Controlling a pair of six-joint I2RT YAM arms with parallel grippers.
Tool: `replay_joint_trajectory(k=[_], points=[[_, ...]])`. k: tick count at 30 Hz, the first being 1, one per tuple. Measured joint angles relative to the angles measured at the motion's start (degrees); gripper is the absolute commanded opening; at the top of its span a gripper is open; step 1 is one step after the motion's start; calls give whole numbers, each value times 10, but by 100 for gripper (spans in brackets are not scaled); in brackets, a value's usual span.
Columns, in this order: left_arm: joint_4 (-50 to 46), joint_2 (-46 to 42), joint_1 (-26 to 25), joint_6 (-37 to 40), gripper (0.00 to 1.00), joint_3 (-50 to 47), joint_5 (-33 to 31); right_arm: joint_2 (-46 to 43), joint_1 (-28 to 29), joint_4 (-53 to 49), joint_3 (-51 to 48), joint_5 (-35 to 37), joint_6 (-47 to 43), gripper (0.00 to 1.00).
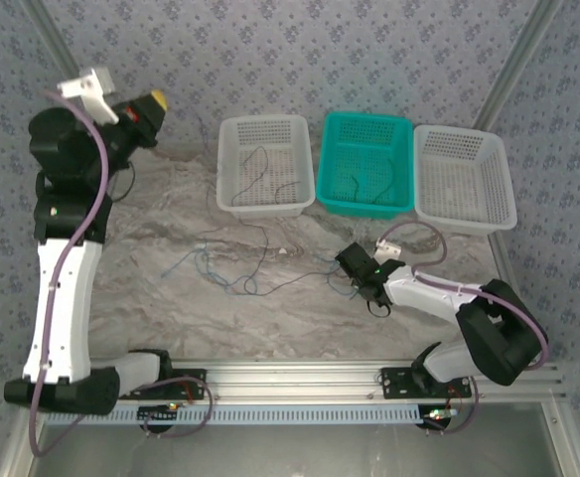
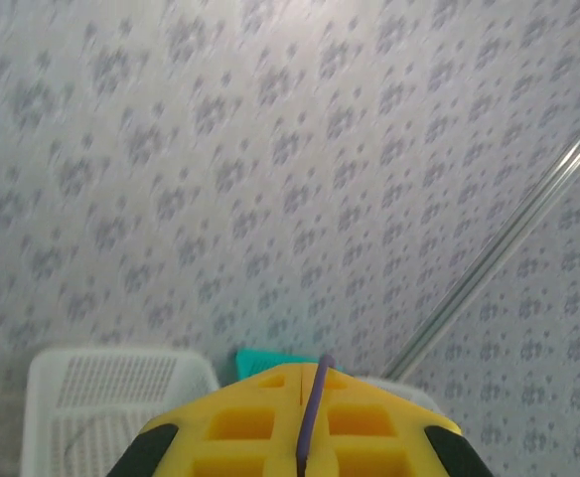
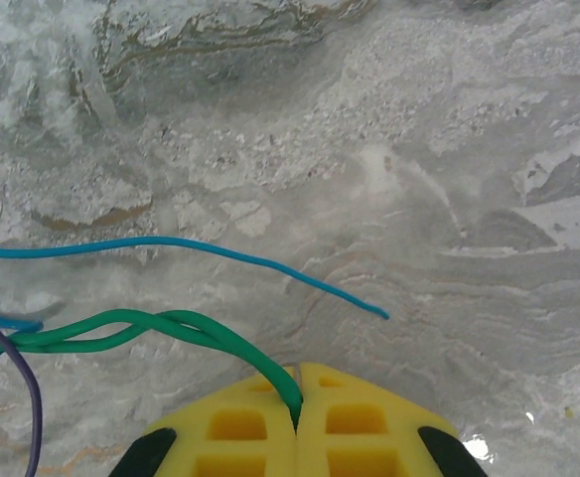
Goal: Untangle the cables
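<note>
Marbled grey stone forms the desk (image 1: 270, 318), backed by flower-patterned walls. Low at the right of the desk, the right gripper (image 3: 297, 383) is pressed together on a green cable (image 3: 181, 320). The cable is pinched at the very fingertips and runs off to the left, twisted over itself. A blue cable (image 3: 171, 239) is laid just beyond the tips, with its free end apart from them, and a dark purple cable (image 3: 36, 397) curves past at the left edge. Further left, the loose cables (image 1: 232, 266) are spread over the middle of the desk. The left gripper (image 1: 157, 100) is held high at the far left, well apart from that tangle, with its yellow fingers closed on a purple strand (image 2: 315, 407). Along the far side, a white basket (image 1: 265, 120), a teal basket (image 1: 366, 116) and a second white basket (image 1: 459, 130) are lined up. Thin wires are seen in the first two.
</note>
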Motion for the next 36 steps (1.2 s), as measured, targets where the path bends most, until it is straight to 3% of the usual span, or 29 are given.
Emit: replay_joint_trajectory(k=[11,20,29,33,36], points=[[32,269,-43,53,0,355,-28,3,15,-3,3,0,9,0],[85,501,-45,54,0,732,-34,18,22,-2,10,-5,13,0],[75,594,-45,49,0,747,-47,19,31,-2,12,-11,13,0],[-31,623,-57,58,0,746,-53,19,31,-2,12,-11,13,0],[-154,631,-85,94,0,742,-94,19,31,-1,12,-11,13,0]])
